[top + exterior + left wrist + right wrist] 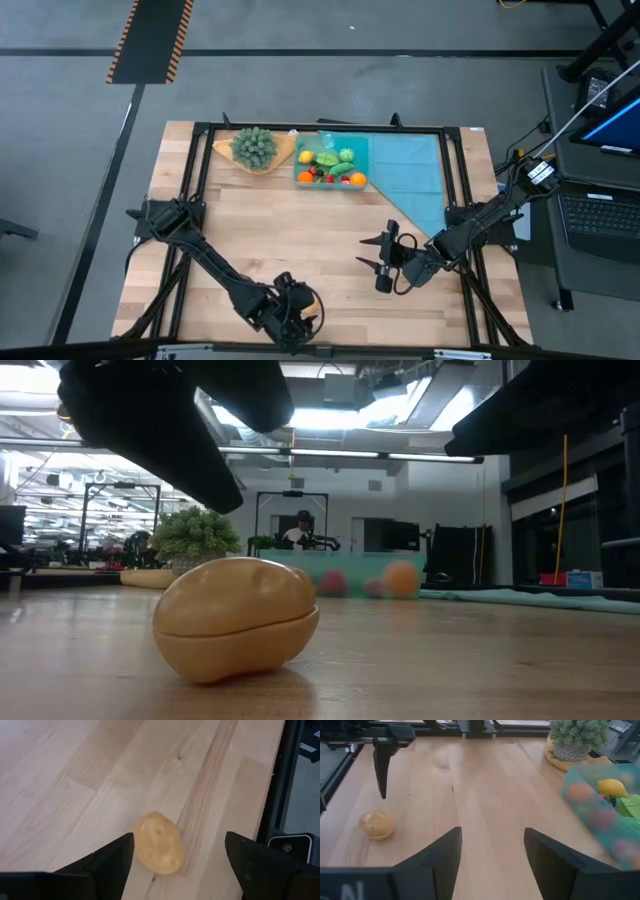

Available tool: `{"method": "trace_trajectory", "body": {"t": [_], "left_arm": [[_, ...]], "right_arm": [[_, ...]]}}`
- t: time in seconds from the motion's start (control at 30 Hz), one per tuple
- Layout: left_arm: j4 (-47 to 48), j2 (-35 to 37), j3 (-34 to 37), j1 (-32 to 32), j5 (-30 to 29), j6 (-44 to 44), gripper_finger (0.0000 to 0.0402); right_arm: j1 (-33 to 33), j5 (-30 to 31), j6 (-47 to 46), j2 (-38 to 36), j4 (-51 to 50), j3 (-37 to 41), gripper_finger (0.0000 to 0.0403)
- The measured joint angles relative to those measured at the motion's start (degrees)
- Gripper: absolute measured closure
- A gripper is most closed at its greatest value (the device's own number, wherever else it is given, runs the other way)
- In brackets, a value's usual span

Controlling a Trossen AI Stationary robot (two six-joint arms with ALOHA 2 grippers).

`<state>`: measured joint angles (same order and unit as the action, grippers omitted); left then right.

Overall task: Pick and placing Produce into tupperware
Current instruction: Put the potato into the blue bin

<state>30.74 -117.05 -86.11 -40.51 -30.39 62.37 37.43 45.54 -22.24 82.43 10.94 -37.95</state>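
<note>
Left gripper: the left gripper (180, 857) hangs above the near edge of the counter (300, 250). Its two fingers are spread wide apart. It holds nothing.
Toy potato: a tan toy potato (158, 842) lies on the wood just under the left gripper, between its two fingers. It does not touch them. It sits alone, far from the other toys.
Right gripper: the right gripper (375, 253) is over the right side of the counter, near the teal cloth (415, 170). Its fingers are partly open. Nothing is in it.
Tupperware: the clear teal tupperware (331, 165) sits at the far side of the counter, in the middle. One end of it rests on the teal cloth.
Produce in the box: small toys lie inside the tupperware. There is an orange one (305, 177), green ones (327, 158), red ones and a yellow one.
Plant: a bushy green plant (254, 146) sits in a grey-white pot on a tan cloth, just beside the tupperware on its left.
Room: far behind the counter, a person (301, 530) is at a desk.
</note>
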Motion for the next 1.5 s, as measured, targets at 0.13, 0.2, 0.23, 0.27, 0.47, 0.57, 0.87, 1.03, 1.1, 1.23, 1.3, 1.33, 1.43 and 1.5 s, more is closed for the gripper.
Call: {"method": "trace_trajectory", "body": {"t": [0.13, 0.2, 0.23, 0.27, 0.47, 0.57, 0.87, 1.03, 1.1, 1.23, 1.3, 1.33, 1.43, 1.5], "left_arm": [[0.02, 0.00, 0.00, -0.04, 0.05, -0.20, 0.0099], [0.02, 0.00, 0.00, -0.03, 0.06, -0.48, 0.0099], [0.02, 0.00, 0.00, 0.00, 0.06, -0.48, 0.0099], [0.02, 0.00, 0.00, 0.00, 0.06, -0.41, 0.0099], [0.04, 0.00, 0.00, 0.09, 0.06, 0.47, 0.0099], [0.04, 0.00, 0.02, 0.33, 0.05, 1.34, 0.0099], [0.01, 0.00, 2.07, 1.40, 0.04, 3.95, 0.0099], [-2.31, 0.00, 4.07, 1.40, 0.94, 5.01, 0.0099], [-3.63, 0.00, 4.78, 1.40, 1.10, 5.09, 0.0099], [-7.10, 0.00, 5.64, 1.40, 1.20, 5.01, 0.0099], [-7.84, 0.00, 5.77, 1.40, 1.45, 4.76, 0.0099], [-7.77, 0.00, 5.77, 1.40, 1.46, 4.73, 0.0099], [-8.32, -0.84, 5.77, 1.40, 1.48, 4.61, 0.0099], [-8.17, -2.26, 5.79, 1.42, 2.31, 4.59, 0.0099]], "right_arm": [[0.00, 0.00, -0.02, 0.00, 0.00, 0.00, 0.0185], [0.00, 0.00, -0.02, 0.00, 0.00, 0.00, 0.0185], [0.00, 0.00, -0.02, 0.00, 0.00, 0.00, 0.0185], [0.00, 0.00, -0.04, 0.00, 0.00, 0.00, 0.0185], [0.00, -0.02, -0.04, 0.00, 0.02, 0.00, 0.0185], [0.00, -0.02, -0.05, 0.00, 0.01, 0.00, 0.0185], [0.00, -0.04, -0.07, 0.00, 0.29, 0.00, 0.0185], [0.00, -0.04, -0.07, 0.00, 0.37, 0.00, 0.0185], [0.00, -0.04, -0.07, 0.00, 0.37, 0.00, 0.0185], [0.00, -0.04, -0.07, 0.00, 0.38, 0.00, 0.0185], [0.00, -0.04, -0.07, 0.00, 0.39, 0.00, 0.0185], [0.00, -0.04, -0.07, 0.00, 0.39, 0.00, 0.0185], [0.00, -0.04, -0.07, 0.00, 0.40, 0.00, 0.0185], [-0.02, -0.04, -0.07, 0.00, 0.44, 0.00, 0.0185]]}}
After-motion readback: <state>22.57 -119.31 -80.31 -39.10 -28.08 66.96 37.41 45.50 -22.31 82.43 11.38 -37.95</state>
